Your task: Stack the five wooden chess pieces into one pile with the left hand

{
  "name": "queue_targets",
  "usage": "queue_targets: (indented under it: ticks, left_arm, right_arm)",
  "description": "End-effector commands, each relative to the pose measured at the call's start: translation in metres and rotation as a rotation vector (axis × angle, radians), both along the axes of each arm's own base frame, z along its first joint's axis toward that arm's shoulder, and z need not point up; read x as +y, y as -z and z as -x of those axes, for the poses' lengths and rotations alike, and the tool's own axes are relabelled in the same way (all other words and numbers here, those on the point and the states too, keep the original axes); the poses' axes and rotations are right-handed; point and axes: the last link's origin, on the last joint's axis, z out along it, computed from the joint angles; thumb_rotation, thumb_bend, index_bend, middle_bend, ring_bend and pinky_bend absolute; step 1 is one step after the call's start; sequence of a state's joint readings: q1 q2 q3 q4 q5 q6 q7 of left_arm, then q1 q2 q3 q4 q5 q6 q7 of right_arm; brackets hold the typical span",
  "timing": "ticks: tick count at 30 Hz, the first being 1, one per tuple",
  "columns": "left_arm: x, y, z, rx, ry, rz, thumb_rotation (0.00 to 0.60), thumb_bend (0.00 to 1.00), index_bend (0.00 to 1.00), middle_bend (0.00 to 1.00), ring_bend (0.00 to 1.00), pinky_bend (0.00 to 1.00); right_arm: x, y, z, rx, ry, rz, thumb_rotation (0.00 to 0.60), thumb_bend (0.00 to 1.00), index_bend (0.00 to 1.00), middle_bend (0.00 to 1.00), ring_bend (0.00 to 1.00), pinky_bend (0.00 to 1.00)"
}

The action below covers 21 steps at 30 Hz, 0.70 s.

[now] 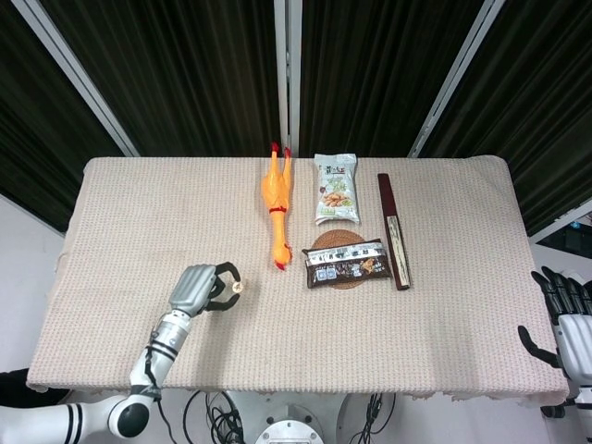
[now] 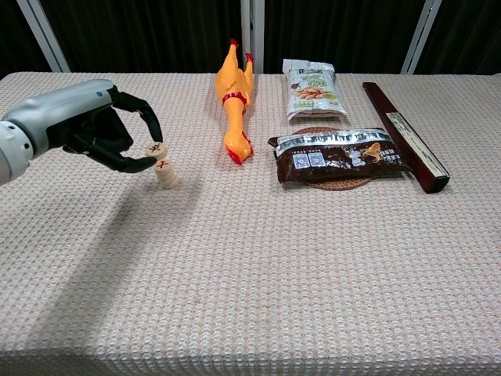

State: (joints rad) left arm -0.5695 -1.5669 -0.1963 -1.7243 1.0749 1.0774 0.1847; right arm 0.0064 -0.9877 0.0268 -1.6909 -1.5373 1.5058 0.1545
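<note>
Toward the front-left part of the tabletop (image 2: 329, 298) we had the left hand (image 2: 106, 133) raised just above the cloth, pinching one wooden chess piece (image 2: 156, 150) between thumb and a fingertip, the other fingers curled loosely around it. That piece hung beside and slightly above the top of the pile (image 2: 165, 174), to its left, not yet resting on it. We judged this to be the carry-and-place step: the next move called for bringing the held disc squarely over the pile's top, lowering it flat, and letting go without nudging the column. How many discs the pile held we could not count for certain; it looked like three or four, which would make the held piece the last, but the frames were too small to settle it. The right hand (image 1: 564, 324) sat off the right edge, fingers apart and holding nothing. Along the far side lay one rubber chicken (image 2: 235, 102), one snack bag (image 2: 311, 88), one dark packet (image 2: 338, 154) on one woven coaster (image 2: 340, 185), and one long dark box (image 2: 405, 137).
</note>
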Motion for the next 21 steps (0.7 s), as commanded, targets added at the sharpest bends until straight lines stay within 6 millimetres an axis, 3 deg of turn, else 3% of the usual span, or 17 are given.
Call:
queue_targets:
  ticks: [1, 21]
  left_arm:
    - [0.009, 0.003, -0.001, -0.003, 0.015, 0.010, 0.600, 0.29, 0.48, 1.00, 1.00, 1.00]
    - [0.033, 0.009, 0.011, 0.017, -0.024, 0.048, 0.600, 0.29, 0.48, 1.00, 1.00, 1.00]
  right_arm:
    - [0.000, 0.001, 0.000, 0.002, 0.001, -0.002, 0.600, 0.30, 0.00, 0.00, 0.00, 0.00]
    - [-0.001, -0.001, 0.000, -0.001, 0.004, 0.011, 0.600, 0.30, 0.00, 0.00, 0.00, 0.00]
